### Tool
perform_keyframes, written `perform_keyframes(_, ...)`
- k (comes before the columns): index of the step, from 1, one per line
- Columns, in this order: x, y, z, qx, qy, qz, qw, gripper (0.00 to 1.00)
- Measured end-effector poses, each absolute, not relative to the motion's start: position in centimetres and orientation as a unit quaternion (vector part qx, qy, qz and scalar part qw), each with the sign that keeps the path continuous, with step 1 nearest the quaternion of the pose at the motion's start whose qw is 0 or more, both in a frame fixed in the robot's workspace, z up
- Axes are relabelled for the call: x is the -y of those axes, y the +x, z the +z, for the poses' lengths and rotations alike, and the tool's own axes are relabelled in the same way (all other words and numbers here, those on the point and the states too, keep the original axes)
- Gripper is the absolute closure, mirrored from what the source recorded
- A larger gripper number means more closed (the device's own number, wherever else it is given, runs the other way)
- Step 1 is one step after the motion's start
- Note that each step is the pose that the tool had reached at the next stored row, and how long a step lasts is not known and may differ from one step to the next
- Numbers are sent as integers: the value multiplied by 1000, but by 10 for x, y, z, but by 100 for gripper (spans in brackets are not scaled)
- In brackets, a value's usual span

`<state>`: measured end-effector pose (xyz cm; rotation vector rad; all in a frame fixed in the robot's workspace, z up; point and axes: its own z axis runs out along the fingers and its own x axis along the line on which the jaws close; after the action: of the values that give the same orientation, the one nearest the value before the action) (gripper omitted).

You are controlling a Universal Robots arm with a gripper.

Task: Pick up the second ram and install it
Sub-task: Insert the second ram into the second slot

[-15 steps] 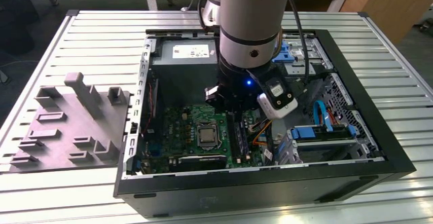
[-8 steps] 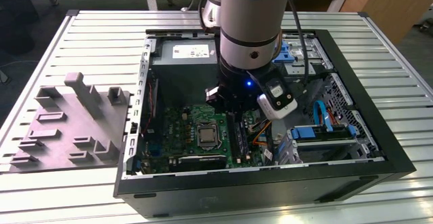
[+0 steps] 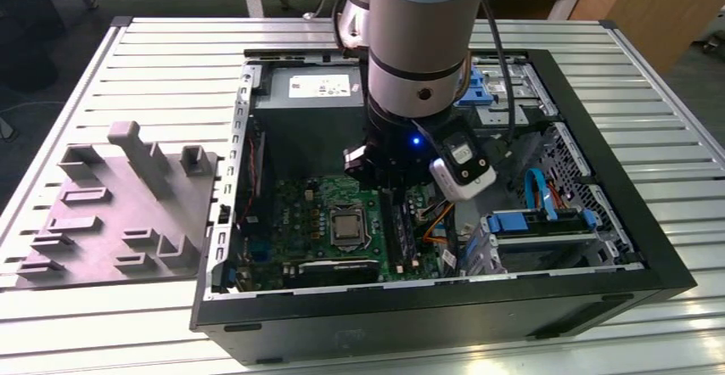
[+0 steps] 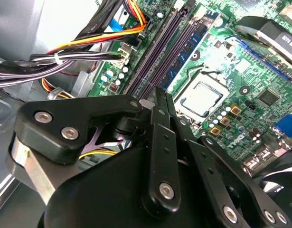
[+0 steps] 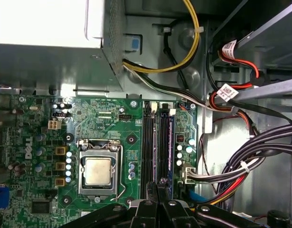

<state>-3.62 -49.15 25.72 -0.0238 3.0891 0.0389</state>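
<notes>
One slatted tabletop [image 3: 170, 44] carried an open computer case [image 3: 634, 248], and the arm [image 3: 419, 19] reached inside it. Above the motherboard [image 5: 112, 118] and its memory slots [image 5: 149, 142], the gripper [image 4: 161, 92] was pressed together with nothing visibly pinched. A blue-green ram [image 4: 193, 45] sat in the slot just beside its tips; whether this was the second one could not be told.

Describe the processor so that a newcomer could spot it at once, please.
Inside the open black computer case on the slatted table lies the green motherboard. Near its middle sits the processor, a square silver plate in a metal frame beside the long dark memory slots; no neighbour is so flat and shiny.
</notes>
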Motion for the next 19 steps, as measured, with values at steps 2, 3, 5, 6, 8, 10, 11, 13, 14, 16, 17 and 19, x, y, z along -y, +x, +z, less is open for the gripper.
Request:
perform_keyframes(2, 491, -36, 257, -1000, -8, 13, 26, 89)
perform_keyframes(3, 491, -36, 257, -1000, -8, 13, 26, 89)
perform_keyframes(5, 491, -36, 257, -1000, -8, 13, 26, 89)
perform_keyframes(6, 491, -36, 255, -1000, -8, 13, 26, 89)
perform_keyframes(8, 491, -36, 253, -1000, -8, 13, 26, 89)
perform_keyframes(10, 491, -36, 253, -1000, -8, 12, 26, 89)
perform_keyframes(11, 491, -36, 252, -1000, -8, 13, 26, 89)
perform_keyframes(13, 491, -36, 251, -1000, -8, 13, 26, 89)
perform_keyframes(14, 491, -36, 250, -1000, -8, 13, 26, 89)
perform_keyframes(16, 491, -36, 249, -1000, -8, 13, 26, 89)
perform_keyframes(17, 491, -36, 248, -1000, -8, 13, 26, 89)
perform_keyframes(19, 491, -36, 248, -1000, -8, 12, 26, 89)
